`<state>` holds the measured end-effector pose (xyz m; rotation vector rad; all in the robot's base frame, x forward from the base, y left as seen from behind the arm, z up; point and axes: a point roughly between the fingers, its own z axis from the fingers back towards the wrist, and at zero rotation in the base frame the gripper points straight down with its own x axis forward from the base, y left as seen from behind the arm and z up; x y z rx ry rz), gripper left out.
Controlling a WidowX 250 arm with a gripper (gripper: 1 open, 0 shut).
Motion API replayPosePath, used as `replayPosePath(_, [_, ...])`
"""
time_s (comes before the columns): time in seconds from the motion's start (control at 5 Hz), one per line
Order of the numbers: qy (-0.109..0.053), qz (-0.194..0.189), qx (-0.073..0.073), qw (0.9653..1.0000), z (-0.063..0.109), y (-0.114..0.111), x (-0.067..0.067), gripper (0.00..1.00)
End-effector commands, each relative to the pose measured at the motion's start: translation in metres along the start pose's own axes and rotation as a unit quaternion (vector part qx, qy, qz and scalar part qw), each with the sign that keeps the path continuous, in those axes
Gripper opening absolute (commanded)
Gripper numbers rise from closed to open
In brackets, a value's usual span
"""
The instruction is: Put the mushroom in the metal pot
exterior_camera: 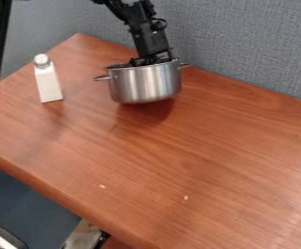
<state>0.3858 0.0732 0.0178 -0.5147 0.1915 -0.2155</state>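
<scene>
I have the gripper down inside the metal pot; jaws hidden, state unclear. Mushroom unseen, probably in the pot. Shifting the pot to the left.

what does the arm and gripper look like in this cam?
Black throughout: a slim, segmented arm coming in from the top edge, ending in a blocky black gripper. No markings or colour accents are discernible at this resolution; the fingers can't be made out separately.
</scene>
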Motion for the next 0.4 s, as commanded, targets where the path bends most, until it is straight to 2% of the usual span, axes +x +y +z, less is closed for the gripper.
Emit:
replayPosePath(0.0, [0.058, -0.007, -0.008, 0.9983, -0.043, 0.044, -0.011, 0.00])
replayPosePath(0.2, [0.082, -0.052, 0.004, 0.9953, -0.053, 0.037, -0.001, 1.00])
